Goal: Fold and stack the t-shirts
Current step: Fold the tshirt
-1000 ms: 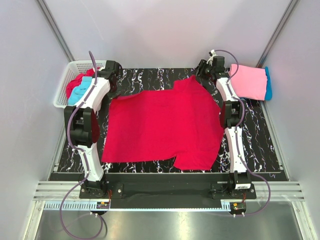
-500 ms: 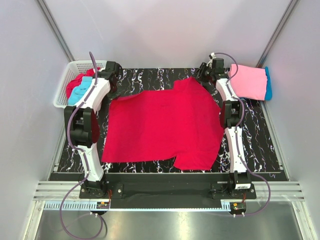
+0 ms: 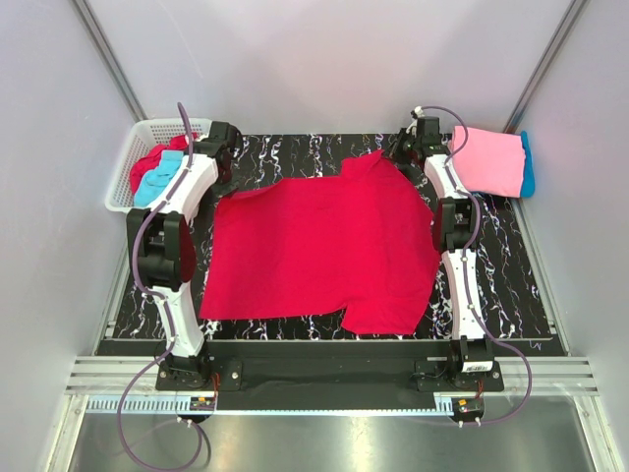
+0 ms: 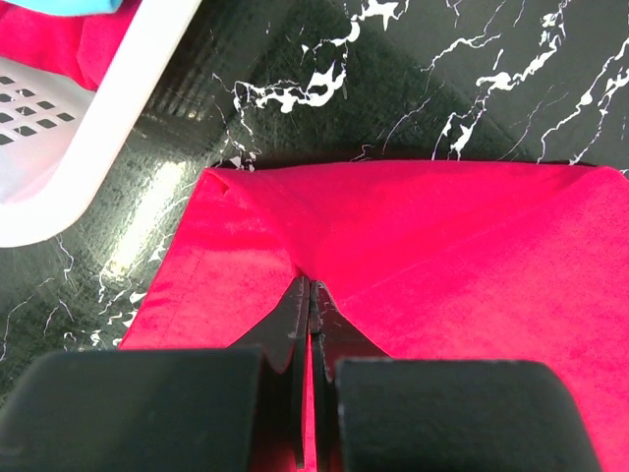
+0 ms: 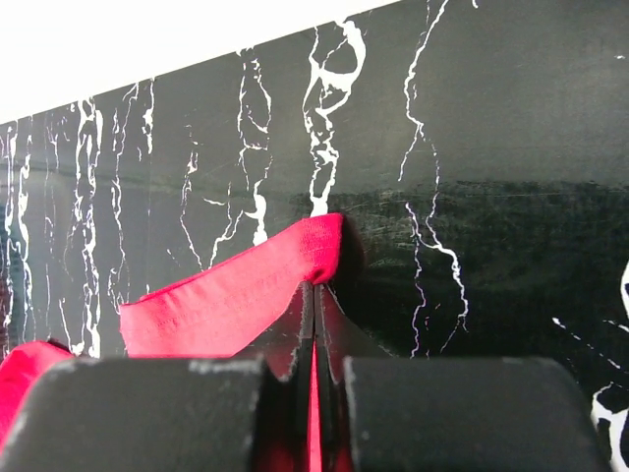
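A crimson red t-shirt (image 3: 324, 246) lies spread flat over the black marbled table (image 3: 511, 285). My left gripper (image 3: 220, 169) is shut on the shirt's far left corner; in the left wrist view the cloth (image 4: 432, 246) bunches into the closed jaws of that gripper (image 4: 311, 287). My right gripper (image 3: 403, 149) is shut on the far right sleeve, whose red hem (image 5: 236, 295) is pinched at that gripper's (image 5: 314, 290) tips. A folded pink t-shirt (image 3: 488, 159) rests on a turquoise blue one (image 3: 529, 162) at the far right.
A white lattice basket (image 3: 133, 147) at the far left holds red (image 3: 147, 162) and turquoise cloth (image 3: 159, 182). Its rim (image 4: 108, 128) lies close to the left gripper. Grey walls enclose the table on three sides.
My right gripper has closed on the red shirt's far sleeve hem, having stood open a second ago. The left arm and the shirt have not visibly moved.
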Action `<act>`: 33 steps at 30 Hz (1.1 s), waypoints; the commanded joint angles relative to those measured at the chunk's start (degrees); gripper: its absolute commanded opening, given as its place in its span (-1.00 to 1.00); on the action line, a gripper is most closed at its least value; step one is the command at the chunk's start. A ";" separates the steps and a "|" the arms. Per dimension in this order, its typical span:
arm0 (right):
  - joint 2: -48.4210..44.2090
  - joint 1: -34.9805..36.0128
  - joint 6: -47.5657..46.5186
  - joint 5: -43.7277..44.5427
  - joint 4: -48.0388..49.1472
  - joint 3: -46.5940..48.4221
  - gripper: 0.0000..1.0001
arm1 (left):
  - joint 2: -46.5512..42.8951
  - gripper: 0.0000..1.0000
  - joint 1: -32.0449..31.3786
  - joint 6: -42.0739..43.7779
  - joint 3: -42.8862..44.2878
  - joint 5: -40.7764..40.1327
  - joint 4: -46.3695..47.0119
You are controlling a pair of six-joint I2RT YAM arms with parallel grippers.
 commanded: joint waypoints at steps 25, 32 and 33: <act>-44.09 0.93 -4.65 4.15 -2.70 -46.18 -1.00 | -15.22 -1.00 -0.45 -1.85 -10.48 -2.13 1.57; -58.22 2.16 -4.04 6.08 -4.82 -62.63 -1.00 | -20.68 -1.00 -0.45 -6.24 -18.84 -3.90 1.48; -59.90 2.42 -3.95 6.87 -4.82 -64.57 -1.00 | -21.29 -1.00 -0.45 -6.59 -19.72 -4.07 1.66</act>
